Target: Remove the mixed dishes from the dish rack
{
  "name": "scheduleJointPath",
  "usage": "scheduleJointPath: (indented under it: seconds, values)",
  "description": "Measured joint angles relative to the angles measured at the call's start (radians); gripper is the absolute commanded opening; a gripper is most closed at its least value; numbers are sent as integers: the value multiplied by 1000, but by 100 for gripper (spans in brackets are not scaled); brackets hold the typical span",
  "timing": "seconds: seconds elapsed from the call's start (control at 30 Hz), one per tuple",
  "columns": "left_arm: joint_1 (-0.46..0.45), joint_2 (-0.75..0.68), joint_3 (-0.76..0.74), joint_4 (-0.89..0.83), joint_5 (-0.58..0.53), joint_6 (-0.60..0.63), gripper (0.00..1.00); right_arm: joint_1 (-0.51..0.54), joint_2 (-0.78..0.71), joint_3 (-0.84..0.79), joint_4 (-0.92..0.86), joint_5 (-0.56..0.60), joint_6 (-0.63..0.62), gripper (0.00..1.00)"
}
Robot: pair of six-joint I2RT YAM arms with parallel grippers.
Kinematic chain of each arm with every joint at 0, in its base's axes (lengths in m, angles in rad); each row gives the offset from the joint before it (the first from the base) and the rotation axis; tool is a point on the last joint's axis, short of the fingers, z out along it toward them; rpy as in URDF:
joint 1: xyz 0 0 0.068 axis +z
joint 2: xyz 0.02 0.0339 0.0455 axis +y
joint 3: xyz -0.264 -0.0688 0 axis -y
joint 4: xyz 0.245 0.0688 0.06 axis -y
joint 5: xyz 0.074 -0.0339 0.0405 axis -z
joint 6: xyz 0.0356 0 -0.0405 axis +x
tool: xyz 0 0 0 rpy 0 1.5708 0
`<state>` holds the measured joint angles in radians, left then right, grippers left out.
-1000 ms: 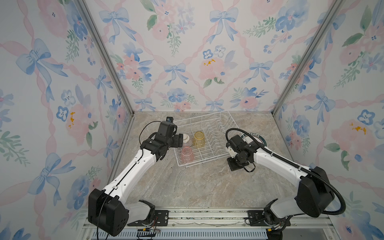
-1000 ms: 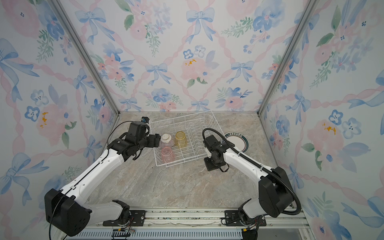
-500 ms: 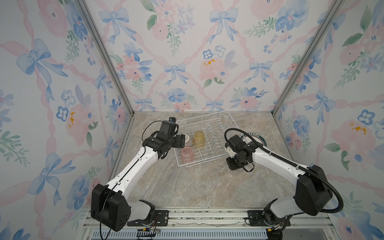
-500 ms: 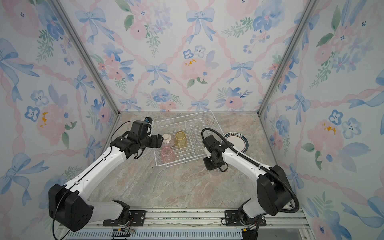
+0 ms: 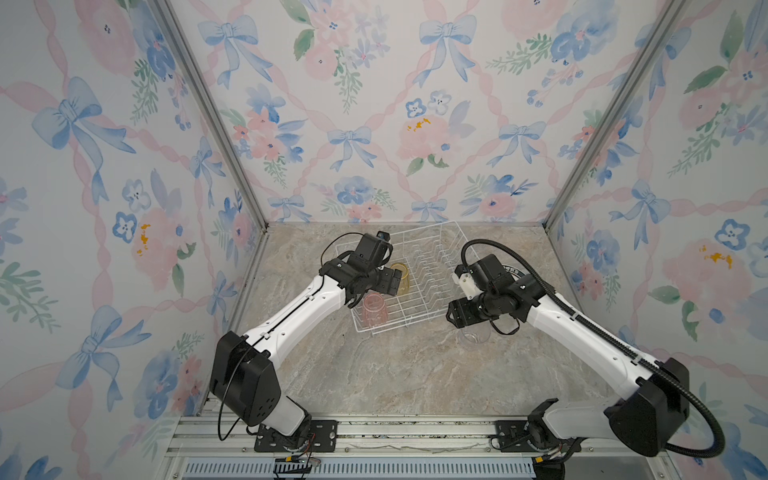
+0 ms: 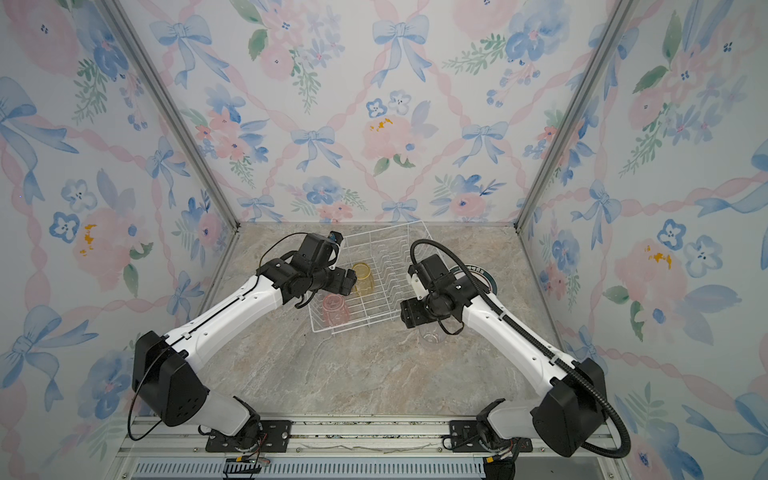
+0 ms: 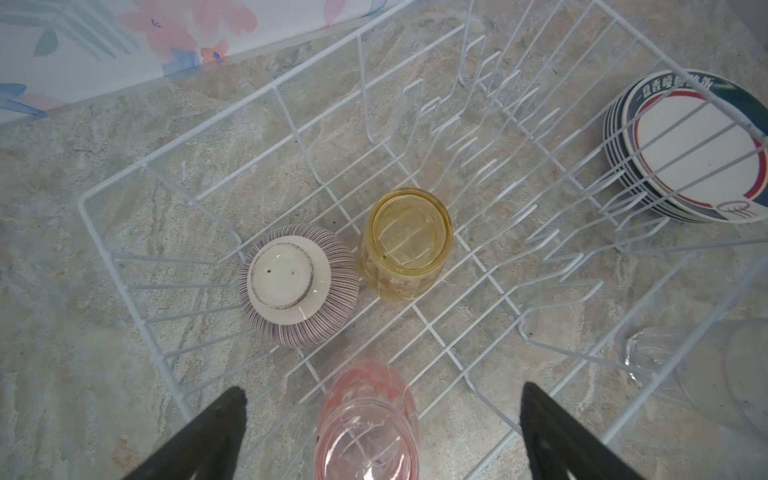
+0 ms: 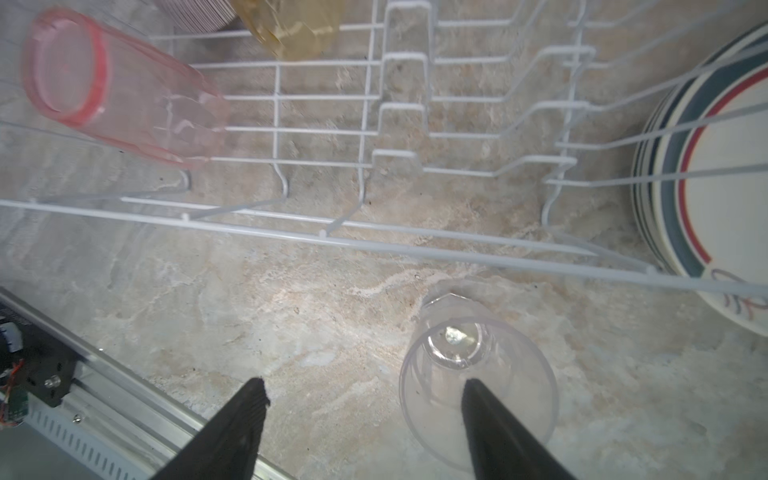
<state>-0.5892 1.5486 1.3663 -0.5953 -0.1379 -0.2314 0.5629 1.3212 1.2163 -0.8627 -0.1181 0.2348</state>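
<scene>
Rack [image 5: 432,270] R half free, cups [image 5: 375,309] L

Non-task stuff only:
- Marble-look tabletop [image 5: 386,374] lies under both finger pairs, with a bare patch between the right fingers [image 8: 232,432].
- Aluminium base rail [image 8: 137,407] is just outside one right finger. The ribbed vent strip [image 8: 70,440] is past it, and a small green board with red wires [image 8: 14,401] is further out.
- Floral bow wallpaper [image 7: 104,41] is well ahead of the left fingers [image 7: 199,440].
- Aluminium corner posts [image 5: 208,112] frame the walls.
</scene>
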Motion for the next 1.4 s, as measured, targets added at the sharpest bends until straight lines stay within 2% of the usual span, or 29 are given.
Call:
scheduleJointPath:
  seconds: [0.2,0.57,0.73,1.4]
  values:
    - [-13,140,108,-26,19,13,98,-63,-86,55,15,-68,5,81]
    - [-14,354,309,-80,30,23,98,-149,-92,35,39,-118,9,83]
    - [-14,425,352,-108,31,30,98,-187,-111,15,47,-137,9,83]
    - [1,520,394,-138,31,49,97,-222,-113,-14,84,-188,13,84]
